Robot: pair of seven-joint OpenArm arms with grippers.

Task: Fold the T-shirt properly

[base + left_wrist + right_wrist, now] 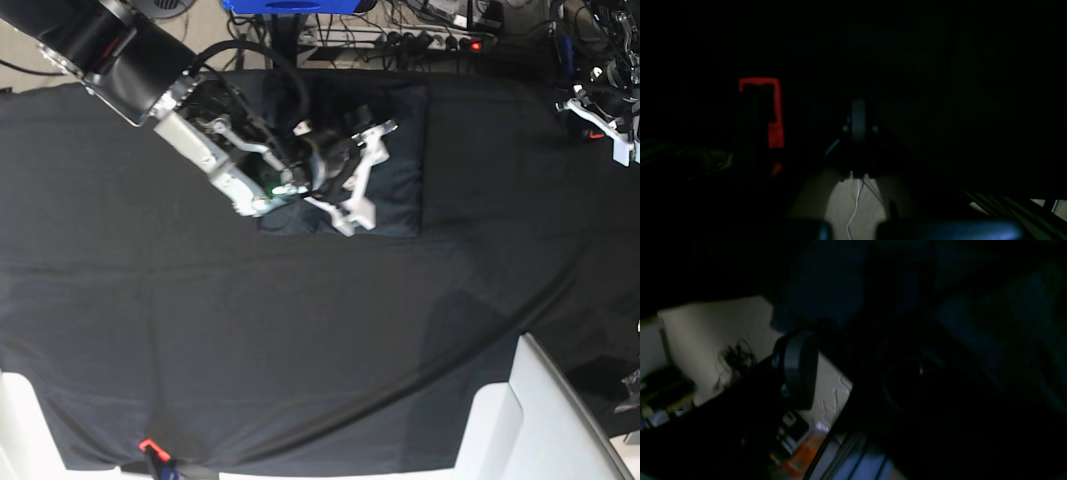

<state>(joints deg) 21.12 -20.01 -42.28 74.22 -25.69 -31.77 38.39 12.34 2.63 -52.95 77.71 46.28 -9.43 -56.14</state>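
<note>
Folded T-shirt (400, 160), long axis toward the camera, beneath spread-open right claw (366, 170).

No readable text anywhere; wrist views perhaps too dark.

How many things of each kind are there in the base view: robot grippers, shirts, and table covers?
Robot grippers: 2, the right gripper above the shirt and the left gripper at the table edge.
Shirts: 1, the folded T-shirt.
Table covers: 1, the black tablecloth.
Total: 4
</note>
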